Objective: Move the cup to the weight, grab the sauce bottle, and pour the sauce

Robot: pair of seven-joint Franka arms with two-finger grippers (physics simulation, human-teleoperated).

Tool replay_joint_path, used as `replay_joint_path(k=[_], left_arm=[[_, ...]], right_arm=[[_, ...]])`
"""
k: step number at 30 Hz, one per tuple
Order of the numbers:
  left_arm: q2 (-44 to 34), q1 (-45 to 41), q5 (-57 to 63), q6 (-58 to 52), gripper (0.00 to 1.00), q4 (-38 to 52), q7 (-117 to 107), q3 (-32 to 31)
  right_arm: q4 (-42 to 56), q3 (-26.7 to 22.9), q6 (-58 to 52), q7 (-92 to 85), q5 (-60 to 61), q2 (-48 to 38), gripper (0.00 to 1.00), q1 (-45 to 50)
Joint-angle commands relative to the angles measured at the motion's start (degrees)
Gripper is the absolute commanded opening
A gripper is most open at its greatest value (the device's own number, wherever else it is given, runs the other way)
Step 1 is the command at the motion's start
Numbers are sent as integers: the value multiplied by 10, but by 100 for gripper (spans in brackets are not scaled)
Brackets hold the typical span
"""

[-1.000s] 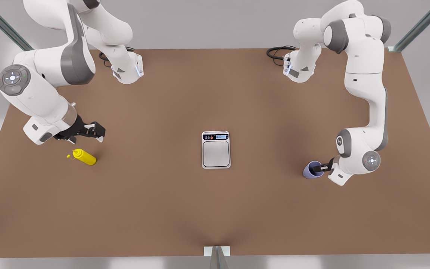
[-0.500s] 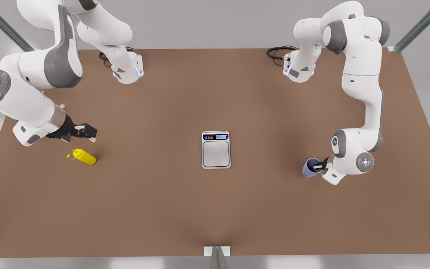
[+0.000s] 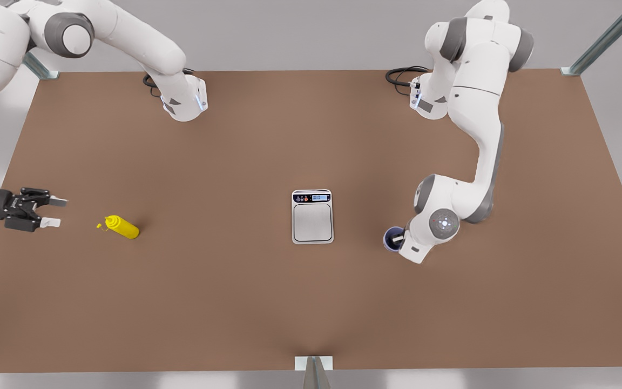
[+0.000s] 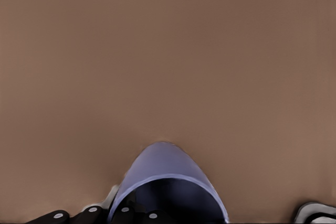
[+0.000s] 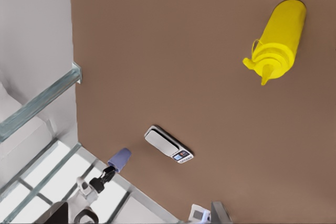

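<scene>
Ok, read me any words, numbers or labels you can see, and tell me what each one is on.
Nothing can be read.
Scale: its blue-lit display shows marks too small to read; the buttons beside it carry no readable signs.
Sauce bottle: plain yellow, no label.
Cup, held by the left gripper: plain.
Right gripper, at the front view's left: small white marking, too small to read.

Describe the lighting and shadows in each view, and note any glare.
Front view: soft, even light on the table, faint blurry shadows, no glare, the scale display lit blue. Left wrist view: the cup looks darker inside, in the left gripper. Right wrist view: the bottle is evenly lit, bright floor beyond the table edge.
</scene>
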Motion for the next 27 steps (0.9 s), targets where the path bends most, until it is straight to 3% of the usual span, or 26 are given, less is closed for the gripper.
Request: replay_joint_path(k=[1,5,10,18,23,26,27], left_arm=[[0,-1,-40,0,26,3,-4,-1],[14,-60,-67,0,27,30,-90,-10],[93,-131,-89,2,27,153,-228,-10],[109,-133,-97,9,28,154,-234,-10],[107,-150,-128,2,30,155,-250,-21],[109,-151,-129,4,30,154,-251,-21],[109,-151,-128,7,36,154,-250,-21]], right_arm=[[-1,1,-2,-1,0,6,100,-3],[-6,0,-10,0,55,120,100,-22],[-1,-20,-15,-6,65,144,100,-65],[-4,-39,-12,-21,63,258,100,-76],[-4,-38,-15,127,59,266,100,-65],[-8,-36,-15,103,46,267,100,-42],[-7,-38,-18,102,46,266,100,-28]])
